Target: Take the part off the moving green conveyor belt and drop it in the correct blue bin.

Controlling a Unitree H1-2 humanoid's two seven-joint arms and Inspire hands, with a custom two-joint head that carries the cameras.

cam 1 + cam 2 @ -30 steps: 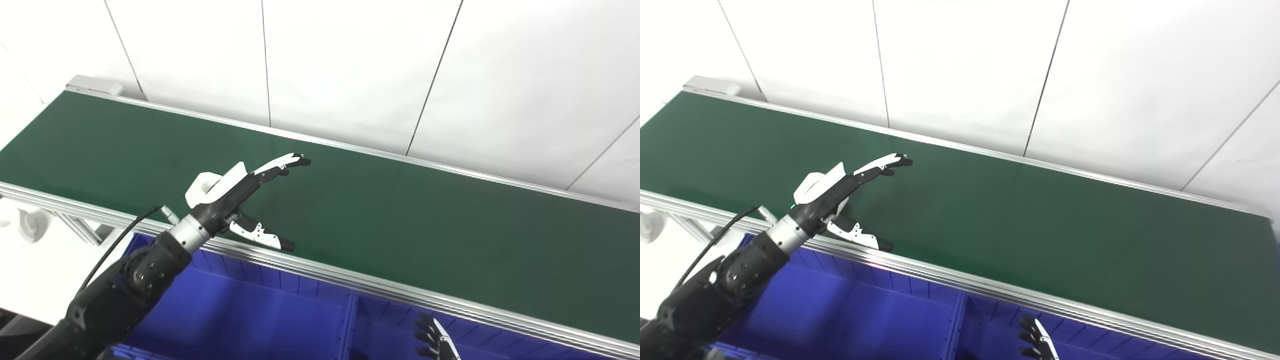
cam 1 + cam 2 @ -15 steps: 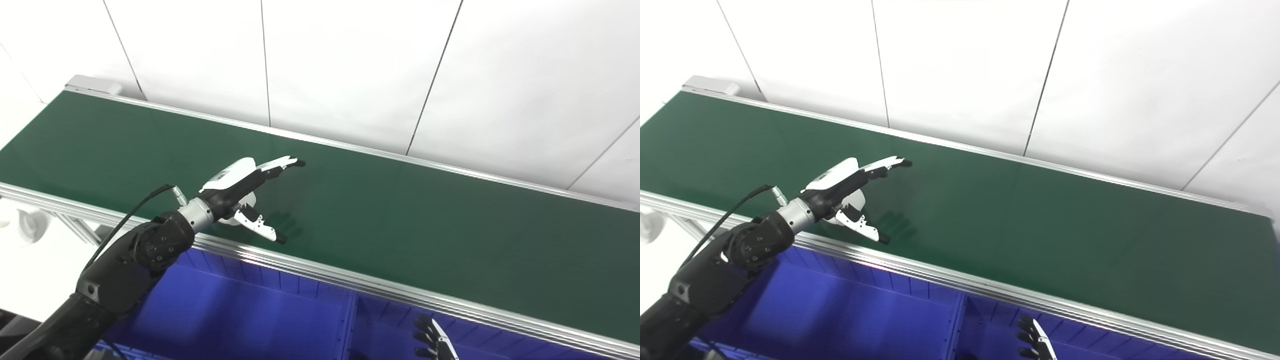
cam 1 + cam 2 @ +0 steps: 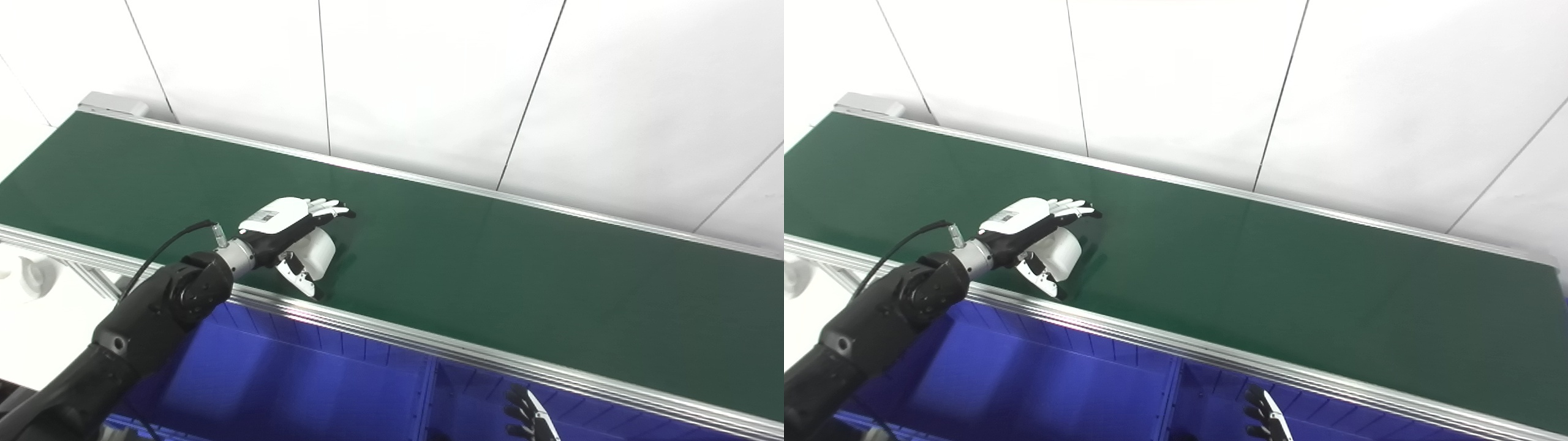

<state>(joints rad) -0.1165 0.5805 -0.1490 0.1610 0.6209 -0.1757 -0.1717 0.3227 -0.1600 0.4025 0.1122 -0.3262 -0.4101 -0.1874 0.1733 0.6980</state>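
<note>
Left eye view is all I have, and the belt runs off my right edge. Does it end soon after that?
Observer: Yes. In the right eye view the green conveyor belt stops just inside the picture's right edge, with white wall behind it.
Operator: Anything riding on that last stretch?
Observer: No. That stretch is bare green. The only piece in sight is the white part under the left hand.

no legible txt, left hand [image 3: 278,223] label unreadable
</note>
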